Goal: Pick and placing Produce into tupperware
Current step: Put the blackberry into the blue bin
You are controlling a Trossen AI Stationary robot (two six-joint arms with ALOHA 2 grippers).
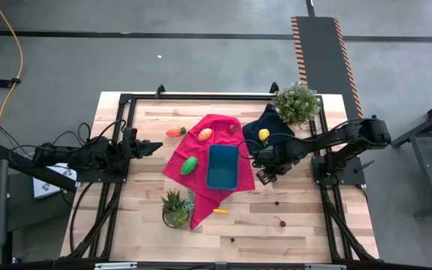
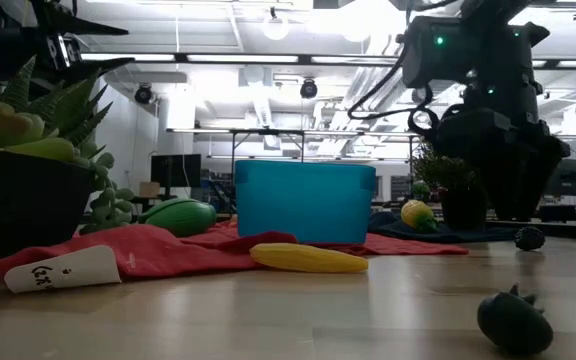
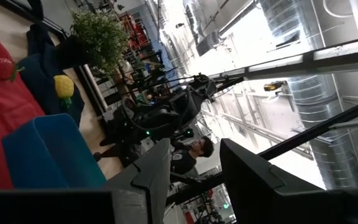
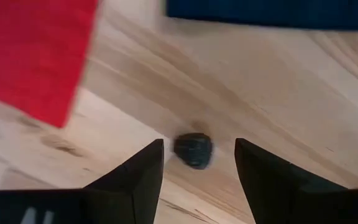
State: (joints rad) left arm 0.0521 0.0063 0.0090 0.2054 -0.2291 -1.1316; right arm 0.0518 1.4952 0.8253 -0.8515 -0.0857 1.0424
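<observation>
While my right end effector (image 4: pixel 197 163) hangs open and empty over a small dark berry (image 4: pixel 193 149) on the bare bench (image 4: pixel 278 93), well to the right of the teal tupperware (image 1: pixel 222 166), I judge it light, hard, slippery, best pinched across its middle.

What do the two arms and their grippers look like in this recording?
Both arms are dark, jointed and slender, with black cables looped along their links. The left gripper and right gripper each have two dark, wedge-shaped fingers. A green indicator light glows on one arm in the low view.
</observation>
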